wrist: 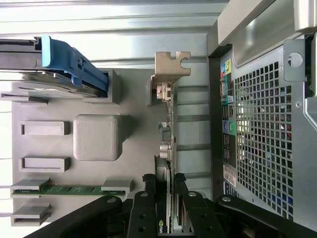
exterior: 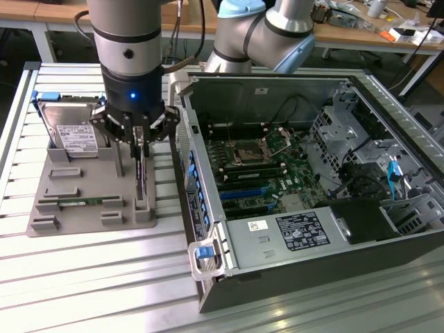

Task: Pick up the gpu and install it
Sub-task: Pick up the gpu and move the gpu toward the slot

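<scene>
The pincer point(wrist: 166, 208) straddles the gpu point(wrist: 168, 144) from above. One finger sits against each flat face and no gap shows between pad and card, so I judge it clenched on the card, not released. The card stands on its thin edge directly beneath the wrist. Its long axis runs level, away from the fingers to the silver bracket point(wrist: 171, 69) at the far end, so the grasp sits toward the end opposite the bracket. In the exterior view the pincer point(exterior: 139, 142) comes straight down on the gpu point(exterior: 141, 182), whose lower edge sits in a slot of the grey holder point(exterior: 83, 222), not lifted clear as far as I can tell. Further along the holder lie the green memory stick point(exterior: 83, 202) and the hard drive point(exterior: 73, 135) in its blue frame. Just beside the holder, on the exterior view's right, the open computer case point(exterior: 277, 243) lies on the slatted bench point(exterior: 104, 277), its near wall roughly parallel to the card's long axis and its motherboard point(exterior: 257, 173) exposed.
</scene>
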Robot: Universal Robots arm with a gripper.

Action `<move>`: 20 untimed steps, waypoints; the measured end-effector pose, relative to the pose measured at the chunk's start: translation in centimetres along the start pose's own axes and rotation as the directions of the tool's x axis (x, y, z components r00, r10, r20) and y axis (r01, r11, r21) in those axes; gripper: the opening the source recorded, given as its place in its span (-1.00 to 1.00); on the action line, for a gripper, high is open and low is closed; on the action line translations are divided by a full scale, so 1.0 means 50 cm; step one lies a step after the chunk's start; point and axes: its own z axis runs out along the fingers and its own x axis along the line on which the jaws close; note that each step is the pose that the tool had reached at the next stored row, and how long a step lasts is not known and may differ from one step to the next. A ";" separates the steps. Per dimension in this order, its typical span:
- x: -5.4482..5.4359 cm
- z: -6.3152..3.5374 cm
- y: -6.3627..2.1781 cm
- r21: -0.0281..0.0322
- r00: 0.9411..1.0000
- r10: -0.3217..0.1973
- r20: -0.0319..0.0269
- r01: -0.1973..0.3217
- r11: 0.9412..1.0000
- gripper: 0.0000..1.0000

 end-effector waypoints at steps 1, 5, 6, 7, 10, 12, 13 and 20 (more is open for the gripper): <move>-0.001 -0.021 0.000 0.000 1.000 0.000 0.000 0.000 1.000 -0.48; -0.001 -0.028 0.000 0.000 1.000 0.000 0.000 0.000 1.000 -0.48; -0.001 -0.029 0.001 -0.001 1.000 0.000 0.000 0.000 1.000 -0.48; -0.001 -0.030 0.001 -0.001 1.000 0.000 0.000 0.000 1.000 -0.48; -0.001 -0.033 0.001 -0.001 1.000 0.000 0.000 0.000 1.000 -0.48; -0.001 -0.036 0.001 -0.001 1.000 0.000 0.000 0.000 1.000 -0.48; -0.001 -0.037 0.001 -0.001 1.000 0.000 0.000 0.000 1.000 -0.48; -0.002 -0.057 0.001 -0.001 1.000 0.000 0.000 0.000 1.000 -0.48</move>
